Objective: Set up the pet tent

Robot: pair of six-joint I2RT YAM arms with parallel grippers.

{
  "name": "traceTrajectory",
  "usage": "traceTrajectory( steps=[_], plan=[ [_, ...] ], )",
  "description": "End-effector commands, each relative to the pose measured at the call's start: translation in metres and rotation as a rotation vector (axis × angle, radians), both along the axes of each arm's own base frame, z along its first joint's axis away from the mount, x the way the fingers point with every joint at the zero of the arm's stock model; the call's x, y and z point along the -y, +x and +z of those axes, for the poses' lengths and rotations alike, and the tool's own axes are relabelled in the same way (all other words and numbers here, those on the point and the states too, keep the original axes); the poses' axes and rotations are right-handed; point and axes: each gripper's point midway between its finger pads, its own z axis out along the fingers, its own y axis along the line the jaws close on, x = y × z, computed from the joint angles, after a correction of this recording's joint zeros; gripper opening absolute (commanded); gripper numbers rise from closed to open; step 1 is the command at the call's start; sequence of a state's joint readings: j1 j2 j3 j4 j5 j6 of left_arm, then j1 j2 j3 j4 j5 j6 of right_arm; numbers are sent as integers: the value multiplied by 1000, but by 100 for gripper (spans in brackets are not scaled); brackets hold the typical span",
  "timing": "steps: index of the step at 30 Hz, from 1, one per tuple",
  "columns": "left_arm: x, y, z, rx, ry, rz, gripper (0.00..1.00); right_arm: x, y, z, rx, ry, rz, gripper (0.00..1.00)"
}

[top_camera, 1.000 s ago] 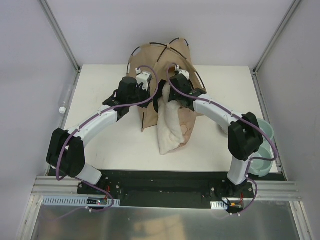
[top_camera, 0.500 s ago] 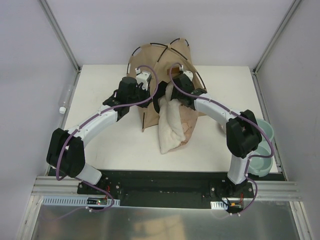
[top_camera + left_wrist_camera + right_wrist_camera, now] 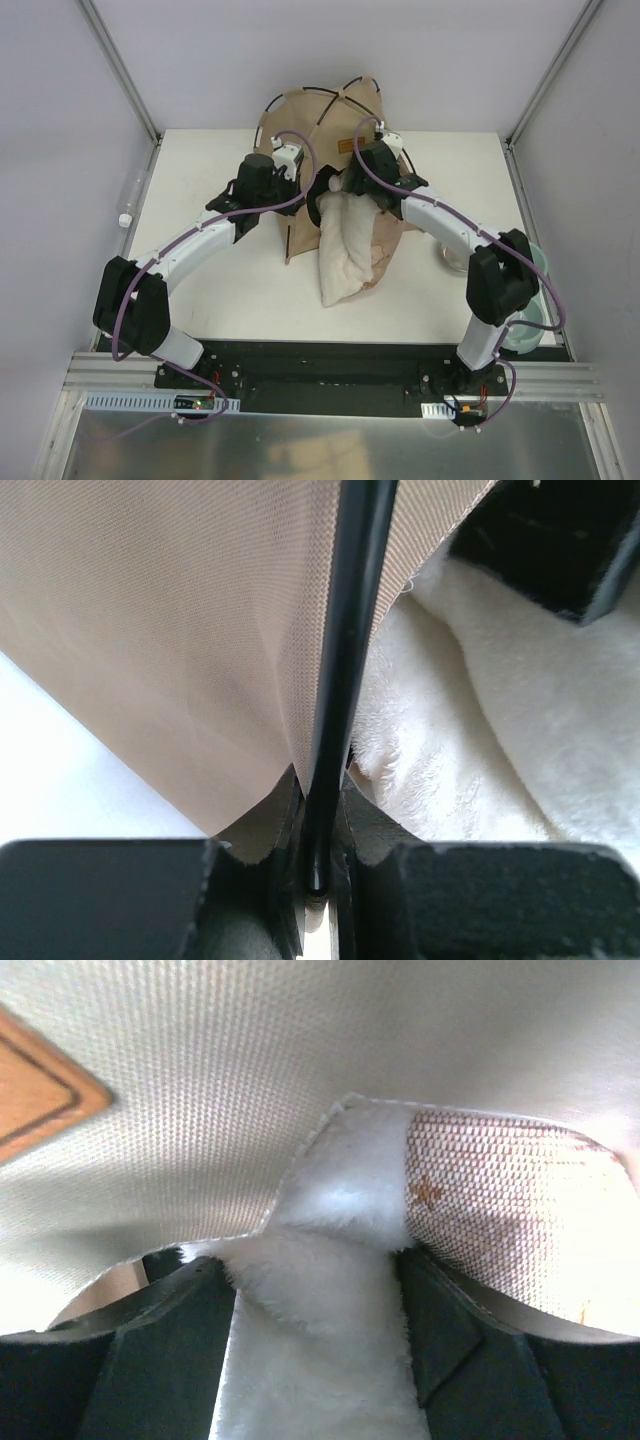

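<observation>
**Pole [image 3: 345, 630] pinned, pillow [image 3: 340, 250] half out of the pet tent [image 3: 300, 110]**

From above: the pet tent stood at the far edge of the counter [image 3: 220, 290], tan fabric w/ thin black ribs over the top. The cream pillow hung out of its front, its lower end lying on the counter toward the arm bases. L arm [image 3: 200, 240] and R arm [image 3: 440, 220] both reached to the opening, one on either side of the pillow's top.

L wrist: the L tool [image 3: 318, 870] was clenched on the pole along the fabric edge, prob. to steady the frame while the other side worked. The pillow touched that pole on its right.

R wrist: the R tool [image 3: 315, 1360] had its fingers [image 3: 150, 1360] apart w/ a pillow corner filling the gap. Pinching it or just straddling it, I couldn't tell. Tent fabric arched close over it, w/ a brown label patch [image 3: 40, 1090] at upper left. Looked to me like the pillow was being pulled out.
</observation>
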State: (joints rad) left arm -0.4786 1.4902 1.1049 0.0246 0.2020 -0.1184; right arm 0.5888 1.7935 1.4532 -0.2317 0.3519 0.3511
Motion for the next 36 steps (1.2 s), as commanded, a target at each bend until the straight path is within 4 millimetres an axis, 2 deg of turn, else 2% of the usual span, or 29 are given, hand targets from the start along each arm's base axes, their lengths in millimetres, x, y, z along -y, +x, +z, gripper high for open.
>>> traceTrajectory(
  steps=[1, 7, 14, 23, 28, 32, 34, 36],
  plan=[
    [12, 9, 32, 48, -78, 9, 0, 43, -17, 9, -35, -66, -83, 74],
    [11, 12, 30, 42, -67, 22, 0, 57, -39, 32, -52, -93, -74, 85],
    [11, 13, 27, 34, -63, 23, 0, 72, -48, 82, -16, -115, -75, 98],
    [10, 14, 25, 30, -55, 24, 0, 86, -58, 117, 14, -139, -77, 98],
    [11, 12, 25, 27, -55, 21, 0, 91, -63, 145, 82, -133, -64, 98],
    [10, 11, 26, 28, -52, 19, 0, 85, -75, 181, 187, -129, 10, 98],
    [9, 11, 26, 30, -48, 22, 0, 74, -83, 193, 232, -157, 82, 98],
    [9, 11, 26, 32, -43, 21, 0, 53, -96, 200, 270, -185, 175, 98]
  ],
)
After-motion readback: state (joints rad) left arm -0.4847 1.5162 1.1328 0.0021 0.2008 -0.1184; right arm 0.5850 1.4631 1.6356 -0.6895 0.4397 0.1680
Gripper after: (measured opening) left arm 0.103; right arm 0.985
